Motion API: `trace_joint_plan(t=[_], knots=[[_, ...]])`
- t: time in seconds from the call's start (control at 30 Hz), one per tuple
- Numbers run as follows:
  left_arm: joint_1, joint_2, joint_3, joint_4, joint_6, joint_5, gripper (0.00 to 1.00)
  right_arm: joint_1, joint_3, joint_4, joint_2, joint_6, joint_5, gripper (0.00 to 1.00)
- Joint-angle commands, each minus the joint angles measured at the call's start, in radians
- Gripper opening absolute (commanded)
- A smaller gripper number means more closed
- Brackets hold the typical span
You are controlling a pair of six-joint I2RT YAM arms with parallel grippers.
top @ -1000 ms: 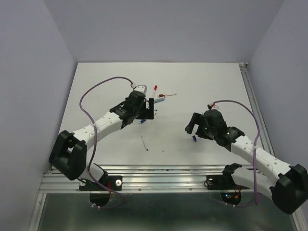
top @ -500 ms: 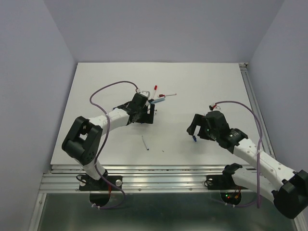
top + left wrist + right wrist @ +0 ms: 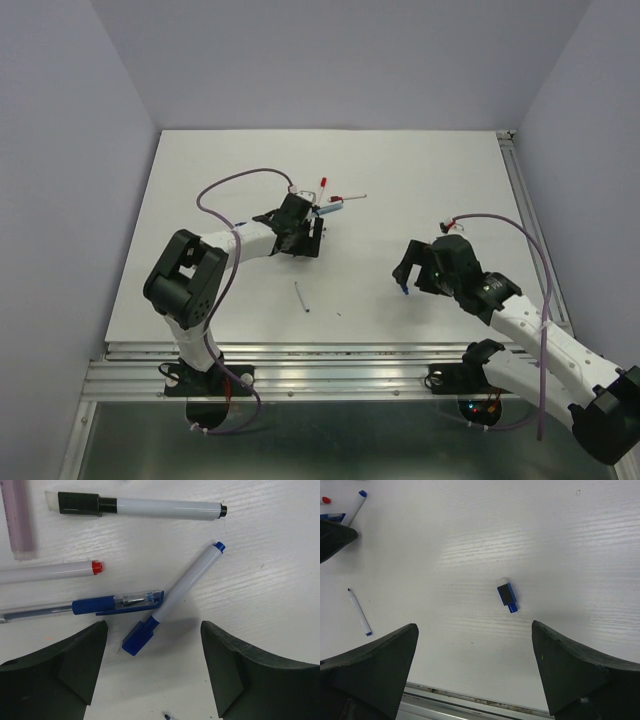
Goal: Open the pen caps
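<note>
My left gripper [image 3: 153,632] is open and empty, low over a cluster of pens. Between its jaws lies a white marker [image 3: 187,580] with a blue cap [image 3: 137,637] on its near end. Beyond it lie a blue clear ballpoint [image 3: 100,605], a white pen with a red end [image 3: 97,567], a white marker with a black cap [image 3: 80,503] and a pink barrel [image 3: 17,520]. My right gripper [image 3: 474,630] is open and empty above a loose blue cap [image 3: 507,596], which also shows in the top view [image 3: 403,290] just beside the gripper [image 3: 410,268].
An uncapped white marker [image 3: 301,297] lies alone toward the near edge and shows in the right wrist view [image 3: 359,611]. A red-capped pen [image 3: 323,190] lies behind the left gripper [image 3: 305,238]. The metal rail [image 3: 470,697] runs along the table's near edge.
The left arm's elbow has swung forward and right while its gripper stayed over the pens. The right gripper has drifted slightly right and nearer. The loose blue cap has not moved.
</note>
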Motion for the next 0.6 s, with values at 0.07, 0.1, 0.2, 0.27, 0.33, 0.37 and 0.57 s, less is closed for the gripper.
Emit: trace_joint_plan(t=[0.07,0.1,0.2,0.27,0.33,0.37,0.57], knots=[[-0.011,0.041,0.026,0.003,0.014,0.042,0.84,0.007,-0.039,0.001,-0.014,-0.015,0.056,1.0],[-0.02,0.041,0.026,0.003,0.014,0.047,0.84,0.007,-0.043,0.004,-0.016,-0.01,0.064,1.0],[-0.043,0.04,0.022,0.003,0.016,0.048,0.77,0.007,-0.059,0.004,-0.017,0.002,0.088,1.0],[-0.051,0.043,0.019,0.002,0.015,0.048,0.75,0.007,-0.06,0.006,-0.017,0.002,0.088,1.0],[-0.068,0.047,0.022,-0.003,0.016,0.045,0.74,0.007,-0.059,0.007,-0.017,0.002,0.093,1.0],[-0.074,0.056,0.026,-0.012,0.016,0.039,0.74,0.007,-0.06,0.006,-0.019,0.002,0.101,1.0],[-0.102,0.103,0.046,-0.036,0.005,0.007,0.62,0.007,-0.063,0.006,-0.022,0.01,0.108,1.0]])
